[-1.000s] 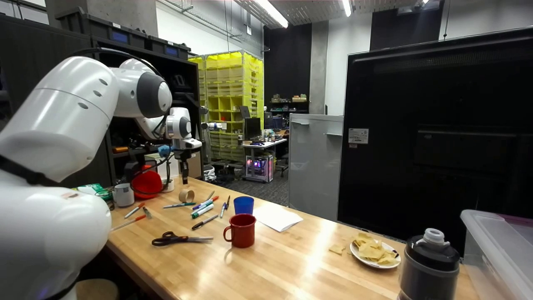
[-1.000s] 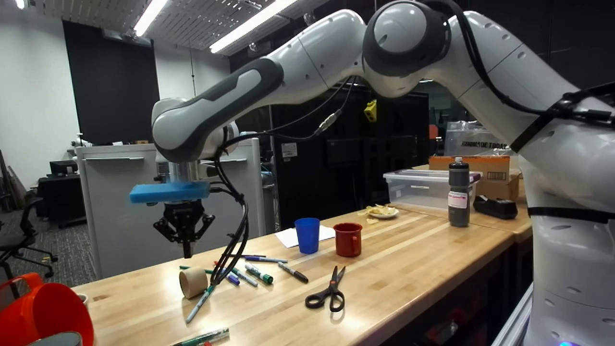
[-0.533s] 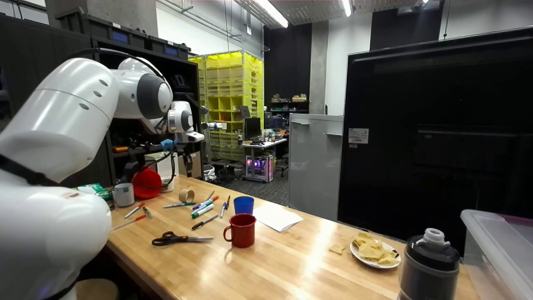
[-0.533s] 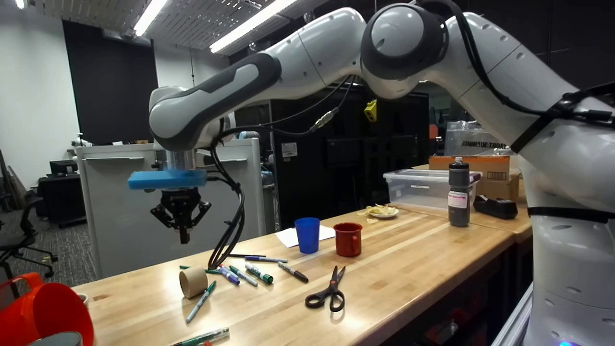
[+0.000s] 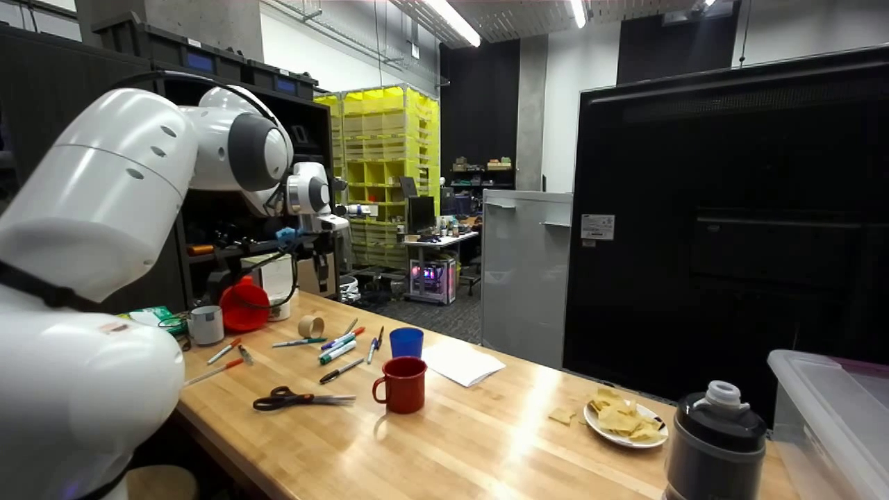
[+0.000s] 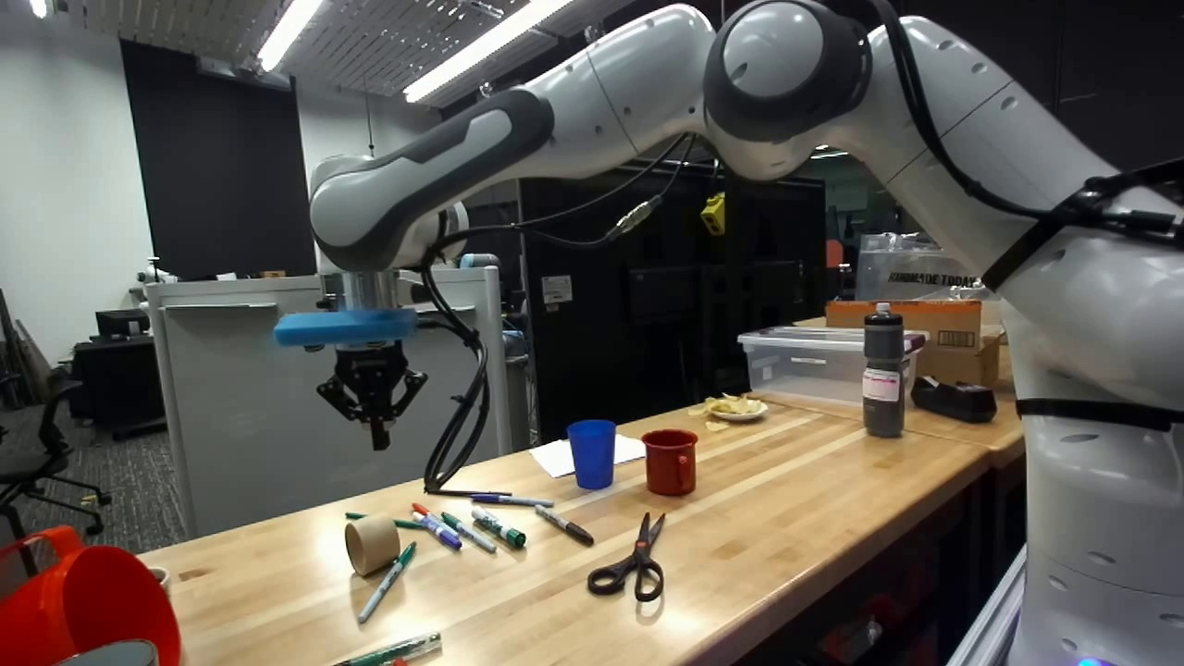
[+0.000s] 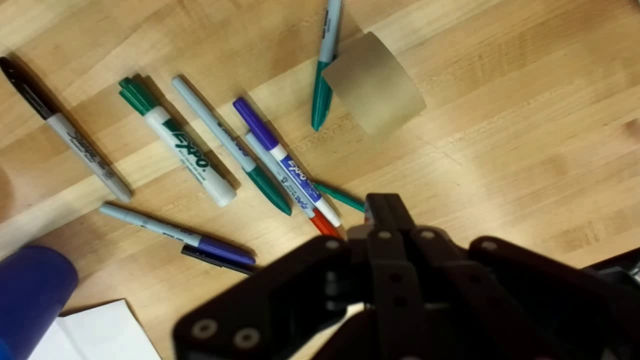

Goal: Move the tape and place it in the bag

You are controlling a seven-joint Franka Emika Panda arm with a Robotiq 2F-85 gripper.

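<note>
Tape (image 7: 377, 87) hides its hollow from the wrist view; the jaws are closed.

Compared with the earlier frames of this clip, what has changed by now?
The arm lifted its closed fingers higher above the table, and in both exterior views they shifted a little to the right of the picture. Nothing was taken hold of or let go. The tape, markers, scissors and red mug stayed put.

"expo", "sharpie" on markers (image 7: 177, 142), "handmade today" on clear plastic (image 6: 920, 266)
</note>
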